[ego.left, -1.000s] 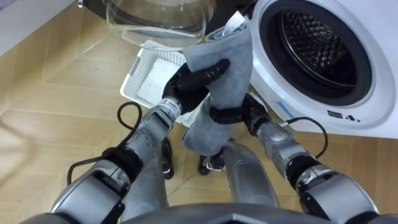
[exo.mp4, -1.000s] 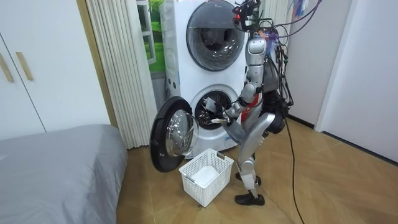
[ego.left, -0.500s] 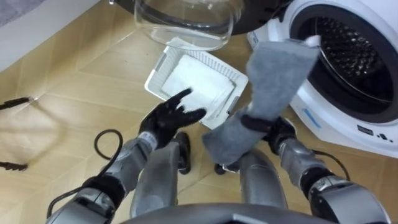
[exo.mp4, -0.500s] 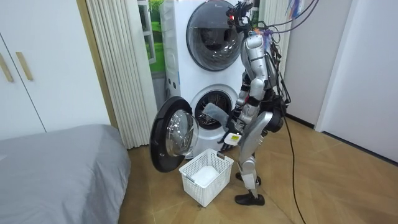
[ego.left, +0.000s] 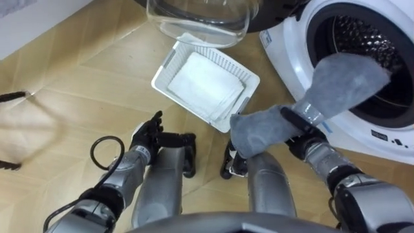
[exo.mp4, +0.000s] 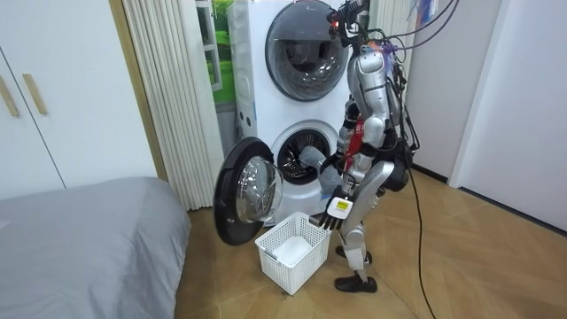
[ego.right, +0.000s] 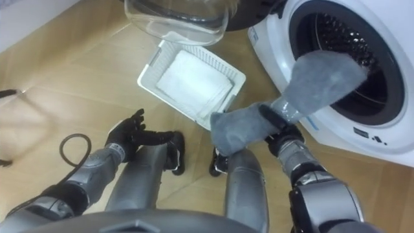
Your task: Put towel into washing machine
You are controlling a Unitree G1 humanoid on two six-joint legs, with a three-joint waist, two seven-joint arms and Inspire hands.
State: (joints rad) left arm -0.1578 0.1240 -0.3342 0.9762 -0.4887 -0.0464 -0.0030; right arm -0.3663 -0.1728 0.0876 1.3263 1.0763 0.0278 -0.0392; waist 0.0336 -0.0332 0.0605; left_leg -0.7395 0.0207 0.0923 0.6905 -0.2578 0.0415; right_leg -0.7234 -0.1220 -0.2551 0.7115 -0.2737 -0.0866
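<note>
A grey towel [ego.left: 323, 87] hangs from my right hand [ego.left: 304, 126], whose fingers are curled round its middle. The towel's upper end lies across the mouth of the lower washing machine [ego.left: 284, 48], in front of its dark drum [ego.left: 381, 52]. The lower end droops over my right thigh. My left hand [ego.left: 147, 134] is low by my left thigh, fingers straight and holding nothing. In the room view I stand before the stacked machines, with the towel [exo.mp4: 314, 159] at the open porthole and the left hand [exo.mp4: 337, 211] hanging above the basket.
A white laundry basket [ego.left: 169, 63] with white cloth folded in it sits on the wooden floor left of the machine. The machine's round glass door [ego.left: 200, 16] stands swung open beyond it. A grey bed [exo.mp4: 80, 230] fills the room view's left.
My left hand has let go of the towel, straightened and dropped to my left side. The right hand alone has carried the towel right, up to the drum's mouth.
</note>
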